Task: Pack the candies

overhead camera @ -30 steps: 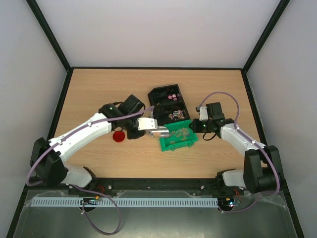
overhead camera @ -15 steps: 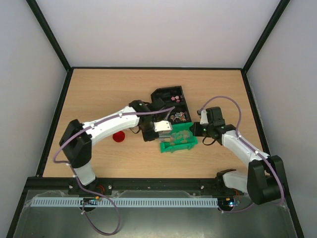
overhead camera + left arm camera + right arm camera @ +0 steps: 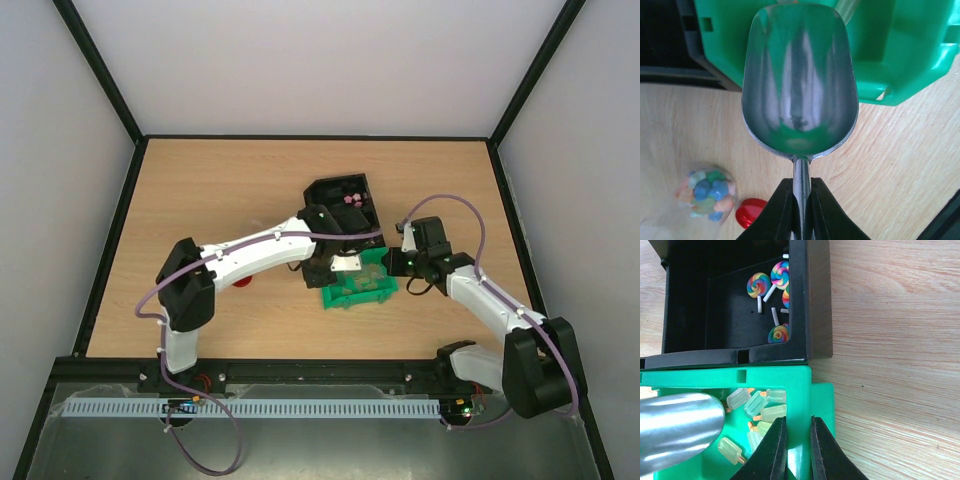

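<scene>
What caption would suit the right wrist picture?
Right gripper pinches the green bin by its wall while a silver scoop reaches in beside pale green candies.

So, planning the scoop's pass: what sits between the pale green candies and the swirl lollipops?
In the right wrist view, between the pale green candies and the swirl lollipops stand two walls: the green bin's rim and the black tray's wall.

The bin (image 3: 821, 405) is sitting on the table (image 3: 890, 340), touching the tray (image 3: 820, 300) behind it. The candies (image 3: 762, 410) are lying inside the bin, with the scoop (image 3: 675, 430) extending in from the left.
</scene>
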Robot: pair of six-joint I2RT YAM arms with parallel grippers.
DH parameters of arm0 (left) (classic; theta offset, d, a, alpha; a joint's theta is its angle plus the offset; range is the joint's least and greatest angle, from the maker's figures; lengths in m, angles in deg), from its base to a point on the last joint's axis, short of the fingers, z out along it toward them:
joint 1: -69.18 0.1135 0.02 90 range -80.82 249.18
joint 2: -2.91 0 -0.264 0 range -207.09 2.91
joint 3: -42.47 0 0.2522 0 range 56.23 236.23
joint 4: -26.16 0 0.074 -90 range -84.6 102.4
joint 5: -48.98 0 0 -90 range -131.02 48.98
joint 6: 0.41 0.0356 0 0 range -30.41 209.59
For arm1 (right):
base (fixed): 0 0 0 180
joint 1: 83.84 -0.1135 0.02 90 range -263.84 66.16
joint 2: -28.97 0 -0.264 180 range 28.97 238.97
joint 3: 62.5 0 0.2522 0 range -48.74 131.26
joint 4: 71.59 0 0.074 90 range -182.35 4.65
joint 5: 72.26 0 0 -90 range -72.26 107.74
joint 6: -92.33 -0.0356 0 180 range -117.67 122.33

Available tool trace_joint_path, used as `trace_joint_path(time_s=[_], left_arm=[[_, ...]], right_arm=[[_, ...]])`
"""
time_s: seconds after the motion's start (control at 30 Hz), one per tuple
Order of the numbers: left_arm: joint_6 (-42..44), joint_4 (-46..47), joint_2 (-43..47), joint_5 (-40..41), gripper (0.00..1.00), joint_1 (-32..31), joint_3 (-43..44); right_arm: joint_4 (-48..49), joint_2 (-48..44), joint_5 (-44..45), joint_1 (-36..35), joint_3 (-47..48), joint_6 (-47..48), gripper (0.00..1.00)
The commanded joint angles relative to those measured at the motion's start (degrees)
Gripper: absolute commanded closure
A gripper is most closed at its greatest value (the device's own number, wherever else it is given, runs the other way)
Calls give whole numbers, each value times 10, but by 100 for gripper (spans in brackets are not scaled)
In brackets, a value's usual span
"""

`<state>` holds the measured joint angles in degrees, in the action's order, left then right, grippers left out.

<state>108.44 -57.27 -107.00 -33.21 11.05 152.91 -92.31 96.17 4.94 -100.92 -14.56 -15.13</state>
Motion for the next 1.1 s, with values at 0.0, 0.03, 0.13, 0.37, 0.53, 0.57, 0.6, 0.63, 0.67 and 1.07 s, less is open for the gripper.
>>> trace_joint_path(time_s=[0.0, 0.03, 0.13, 0.37, 0.53, 0.57, 0.6, 0.63, 0.67, 1.07], left_arm=[[-6, -49, 14, 65, 98, 0, -1], [-7, -50, 14, 65, 98, 0, -2], [-12, -50, 2, 56, 98, -1, -4], [-9, -49, -33, 27, 98, -1, -14], [-11, -48, -64, 7, 98, 0, 7], [-10, -47, -70, 1, 98, 1, 10], [-10, -47, -78, -9, 98, 2, 13], [-9, -47, -85, -22, 98, 6, 16], [-8, -44, -90, -37, 98, 11, 18], [14, 94, -79, -102, 98, 31, -15]], right_arm=[[11, -29, 47, -1, 18, -13, 99], [12, -33, 49, -1, 17, -13, 99], [15, -46, 50, -4, 10, -20, 99], [2, -68, 47, -13, 15, -37, 99], [8, -76, 23, -17, 8, -47, 99], [12, -76, 19, -18, 6, -48, 99], [14, -76, 16, -18, 4, -49, 99], [17, -76, 11, -18, 3, -47, 99], [20, -77, 8, -18, 0, -47, 99], [45, -77, -26, -18, -18, -54, 99]])
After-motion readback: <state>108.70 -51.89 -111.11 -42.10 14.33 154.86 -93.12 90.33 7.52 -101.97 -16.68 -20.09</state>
